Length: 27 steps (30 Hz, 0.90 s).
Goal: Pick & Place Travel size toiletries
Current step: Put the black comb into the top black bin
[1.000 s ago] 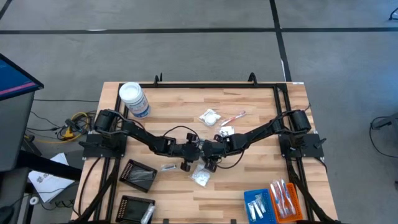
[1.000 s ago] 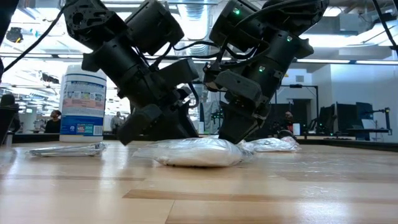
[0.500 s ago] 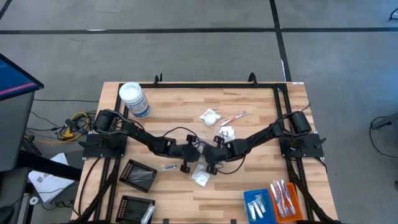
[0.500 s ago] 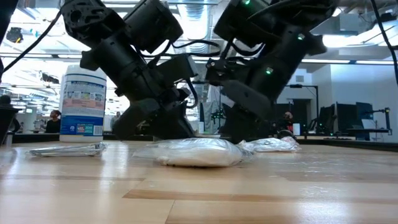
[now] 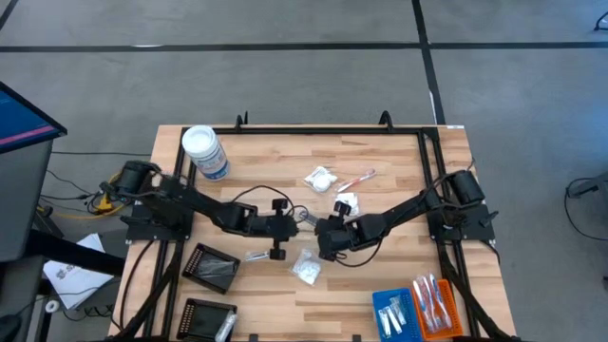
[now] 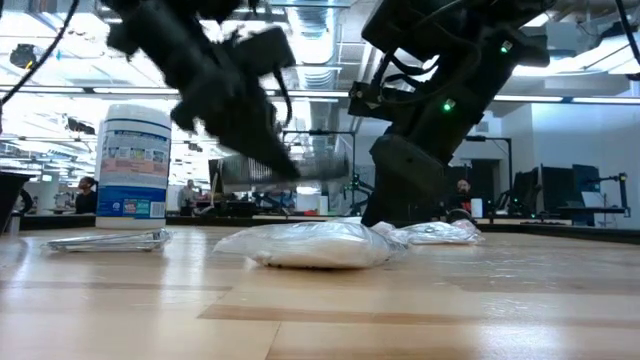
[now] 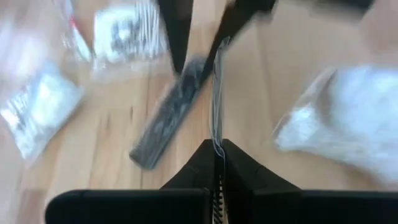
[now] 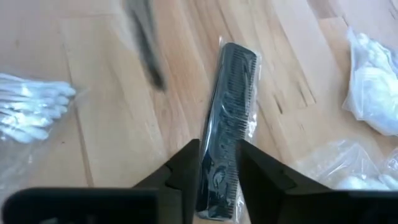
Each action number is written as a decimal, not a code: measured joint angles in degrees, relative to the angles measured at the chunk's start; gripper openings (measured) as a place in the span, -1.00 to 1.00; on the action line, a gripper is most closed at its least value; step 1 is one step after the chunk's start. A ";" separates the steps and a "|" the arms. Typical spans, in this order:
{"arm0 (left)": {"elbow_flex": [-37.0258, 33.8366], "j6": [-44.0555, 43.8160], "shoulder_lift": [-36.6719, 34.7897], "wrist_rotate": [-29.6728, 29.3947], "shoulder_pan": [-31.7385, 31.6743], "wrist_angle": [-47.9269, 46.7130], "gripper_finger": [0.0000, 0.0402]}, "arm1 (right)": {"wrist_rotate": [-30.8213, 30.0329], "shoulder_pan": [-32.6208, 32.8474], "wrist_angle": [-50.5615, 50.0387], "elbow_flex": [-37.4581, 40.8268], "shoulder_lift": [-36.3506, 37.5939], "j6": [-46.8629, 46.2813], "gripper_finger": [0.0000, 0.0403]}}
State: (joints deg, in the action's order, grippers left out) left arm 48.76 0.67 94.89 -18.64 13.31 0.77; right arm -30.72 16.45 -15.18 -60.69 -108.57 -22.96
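Two grippers sit close together at mid-table (image 5: 399, 152), and my next move rests on the left one. The right gripper (image 8: 219, 149) is down low with its jaws parted, straddling the near end of a black comb (image 8: 227, 106) in clear wrap. The comb lies flat on the wood, its long axis running straight out ahead of the fingers (image 8: 186, 168), so the jaws cross its narrow width. I judge that a plain squeeze should take it, with no turn of the wrist. The left gripper (image 7: 214, 152) is clenched on a thin wrapped piece (image 7: 215, 93), seen edge-on and raised clear of the boards just beside the comb. I cannot make out what the piece is. White sachets (image 8: 373, 81) lie near the comb's far side, apart from it. A pack of swabs (image 8: 28, 109) lies on the other side, also clear. The right arm is plainly the nearer one for the comb, since the left already has its load.
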 joint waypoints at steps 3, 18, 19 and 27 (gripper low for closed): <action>0.09 -4.36 -5.18 0.02 1.87 -4.72 -0.99 | 0.25 0.00 0.23 -0.02 0.02 0.25 -0.40; 0.07 -34.38 -21.79 -4.90 28.34 -31.36 -0.99 | 0.71 0.04 1.03 -0.17 0.20 1.01 -0.29; 0.07 -37.09 -21.79 -5.24 29.86 -32.79 -0.99 | 0.73 0.08 1.11 -0.21 0.20 0.97 -0.30; 0.07 -57.28 -21.79 -9.80 40.35 -44.39 -0.99 | 0.85 0.48 2.55 -0.22 0.22 0.90 -0.35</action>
State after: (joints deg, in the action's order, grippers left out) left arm 48.84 -56.61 73.10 -28.44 53.66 -43.61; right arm -29.87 16.93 -12.63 -60.90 -108.36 -22.06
